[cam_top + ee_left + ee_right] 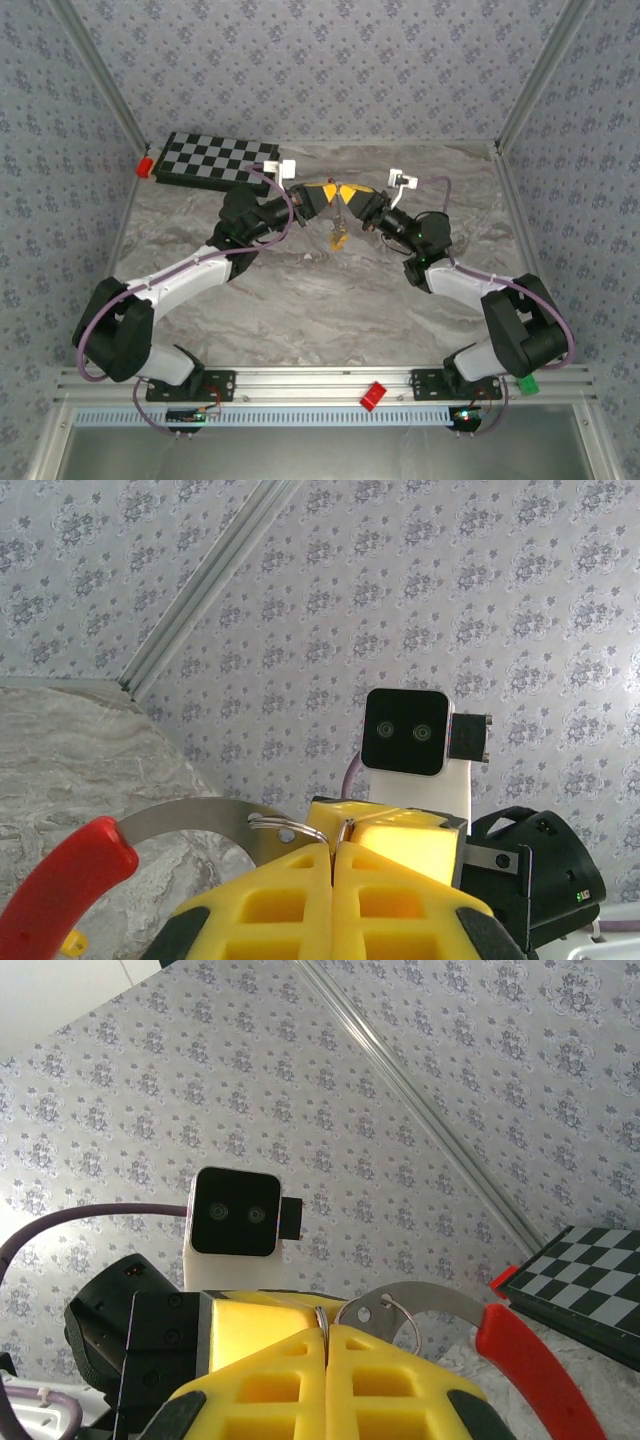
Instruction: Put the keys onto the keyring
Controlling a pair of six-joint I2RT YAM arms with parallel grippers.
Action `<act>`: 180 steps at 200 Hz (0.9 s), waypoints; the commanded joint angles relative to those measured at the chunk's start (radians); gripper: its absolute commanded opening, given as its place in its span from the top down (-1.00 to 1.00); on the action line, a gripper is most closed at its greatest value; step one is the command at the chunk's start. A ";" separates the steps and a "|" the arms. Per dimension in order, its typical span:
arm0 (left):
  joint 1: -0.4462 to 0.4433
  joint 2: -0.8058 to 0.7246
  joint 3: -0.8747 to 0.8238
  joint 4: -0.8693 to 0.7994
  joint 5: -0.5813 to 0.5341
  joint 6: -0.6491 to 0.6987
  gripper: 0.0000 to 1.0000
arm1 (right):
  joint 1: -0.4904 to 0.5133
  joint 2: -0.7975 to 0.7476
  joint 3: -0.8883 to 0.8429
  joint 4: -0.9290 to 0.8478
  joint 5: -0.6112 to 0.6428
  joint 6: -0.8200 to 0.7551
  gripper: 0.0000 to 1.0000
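Above the middle of the marble table, my left gripper (322, 192) and right gripper (350, 192) meet tip to tip. Each is shut on the keyring's thin wire loop (290, 828), which is pinched between the yellow pads. A curved steel strip (200, 820) with a red sleeve (65, 885) hangs from the loop. In the right wrist view the loop (413, 1325) and the red sleeve (525, 1355) lie right of my right gripper (328, 1328). Keys with yellow heads (339, 240) dangle below the grippers. One yellow key head (72, 942) peeks out beside my left gripper (333, 845).
A checkerboard (215, 158) lies at the back left with a red block (145, 165) at its corner. Another red block (373, 395) and a green block (527, 383) sit on the front rail. Patterned walls enclose the table on three sides.
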 commanded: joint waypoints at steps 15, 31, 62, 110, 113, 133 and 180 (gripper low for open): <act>-0.008 -0.002 0.050 0.000 0.026 0.028 1.00 | -0.002 0.005 0.021 0.034 -0.017 -0.003 0.80; -0.003 -0.018 0.058 -0.064 0.028 0.068 1.00 | -0.019 -0.001 0.015 0.012 -0.030 -0.007 0.69; 0.018 -0.044 0.084 -0.202 0.063 0.157 1.00 | -0.069 -0.041 -0.012 -0.088 -0.062 -0.046 0.25; 0.043 -0.088 0.126 -0.426 0.126 0.335 1.00 | -0.118 -0.187 -0.022 -0.435 -0.120 -0.242 0.26; 0.043 -0.091 0.130 -0.444 0.134 0.348 1.00 | -0.117 -0.198 -0.018 -0.469 -0.123 -0.264 0.26; 0.043 -0.099 0.159 -0.547 0.156 0.426 1.00 | -0.106 -0.274 0.017 -0.707 -0.115 -0.434 0.26; 0.043 -0.104 0.176 -0.630 0.188 0.492 1.00 | -0.042 -0.343 0.074 -0.911 -0.071 -0.637 0.29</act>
